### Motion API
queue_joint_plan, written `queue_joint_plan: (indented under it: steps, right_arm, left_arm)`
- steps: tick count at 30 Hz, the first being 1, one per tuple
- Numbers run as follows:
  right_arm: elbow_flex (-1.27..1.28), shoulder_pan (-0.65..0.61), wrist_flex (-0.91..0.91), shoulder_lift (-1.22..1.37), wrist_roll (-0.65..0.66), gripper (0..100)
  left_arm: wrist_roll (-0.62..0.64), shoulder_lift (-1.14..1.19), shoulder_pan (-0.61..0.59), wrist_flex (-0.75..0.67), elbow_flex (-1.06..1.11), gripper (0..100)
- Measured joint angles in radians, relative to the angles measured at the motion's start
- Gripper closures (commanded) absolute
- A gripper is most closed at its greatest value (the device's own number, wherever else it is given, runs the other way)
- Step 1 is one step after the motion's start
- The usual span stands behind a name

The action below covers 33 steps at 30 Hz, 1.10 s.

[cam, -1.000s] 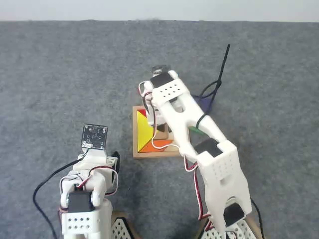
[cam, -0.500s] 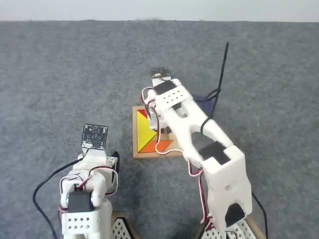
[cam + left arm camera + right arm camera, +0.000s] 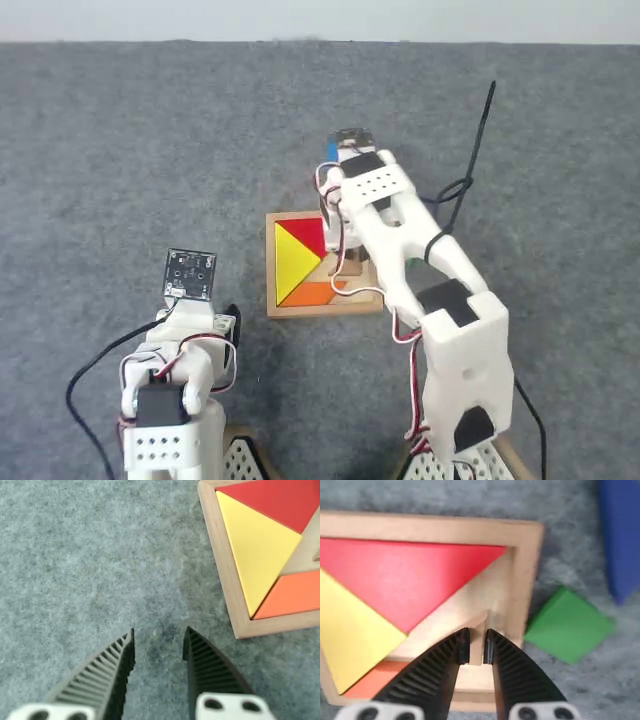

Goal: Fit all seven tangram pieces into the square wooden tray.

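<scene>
Right gripper (image 3: pixel 476 637): nipped tight on pale wooden piece (image 3: pixel 481 621), over tray (image 3: pixel 527 580).
Left gripper (image 3: pixel 157 645): parted, empty, above grey mat (image 3: pixel 75 555).

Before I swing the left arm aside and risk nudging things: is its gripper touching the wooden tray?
Apart. The left wrist view shows bare carpet between the left gripper and the tray corner.

— What colours are showing in the pale wooden tray (image 3: pixel 527 580)?
— Red triangle (image 3: pixel 415 575), yellow triangle (image 3: pixel 355 630), orange piece (image 3: pixel 295 595), tan piece (image 3: pixel 476 647). Green piece (image 3: pixel 567 625) and blue piece (image 3: pixel 620 535) are lying on speckled grey carpet (image 3: pixel 120 150).
</scene>
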Motion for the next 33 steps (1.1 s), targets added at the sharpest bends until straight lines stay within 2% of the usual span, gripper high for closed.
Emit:
queue_joint_plan:
  steps: [3,7,13,16,26,33]
  right_arm:
    - [0.011,0.002,0.000,-0.066,0.000,93.5]
    - [0.094,-0.061,-0.021,-0.219,0.000,92.4]
    - [0.388,-0.091,-0.160,-0.384,-0.026,75.2]
    - [0.506,-0.091,-0.247,-0.393,-0.081,73.5]
    - [0.509,-0.091,-0.290,-0.397,-0.199,73.4]
    - [0.384,-0.091,-0.287,-0.330,-0.400,73.6]
  left_arm:
    - [0.000,0.000,0.000,0.000,0.000,85]
    - [0.000,0.000,0.000,0.000,0.000,85]
    - [0.000,0.000,0.000,0.000,0.000,85]
    - [0.000,0.000,0.000,0.000,0.000,85]
    - [0.000,0.000,0.000,0.000,0.000,85]
    - [0.000,0.000,0.000,0.000,0.000,85]
